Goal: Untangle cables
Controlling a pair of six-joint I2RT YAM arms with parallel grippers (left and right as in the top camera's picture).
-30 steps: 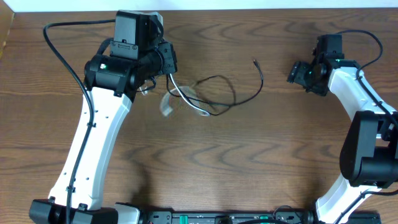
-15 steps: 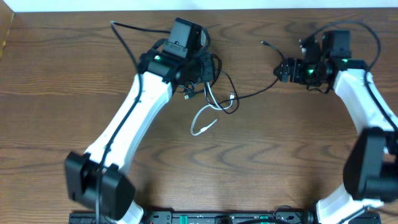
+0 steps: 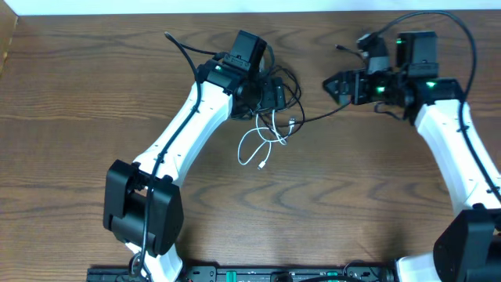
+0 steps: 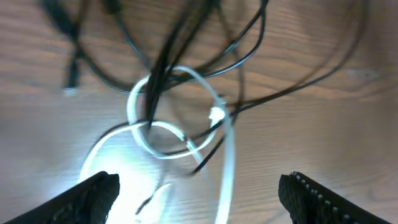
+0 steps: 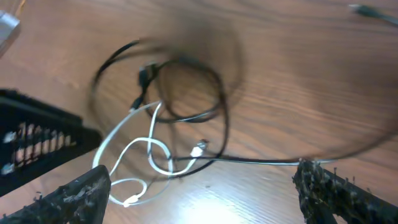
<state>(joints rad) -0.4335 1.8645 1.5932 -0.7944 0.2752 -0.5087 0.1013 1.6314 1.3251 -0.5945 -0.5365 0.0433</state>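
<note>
Lying tangled at upper centre of the overhead frame on brown wood-grain tabletop [image 3: 360, 211]: thin, flexible black and white cables [image 3: 270, 129], looping loosely. Leaving broad bare wood below. Hovering nearby, jaws spread wide, gripping nothing: left gripper [image 4: 199, 180], right gripper [image 5: 202, 174].

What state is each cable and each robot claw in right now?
white cable: lying in loose loops, threaded through the black ones, tangled.
black cables: looped over each other, tangled.
left gripper: open, above the tangle.
right gripper: open, fingers wide apart.
</note>
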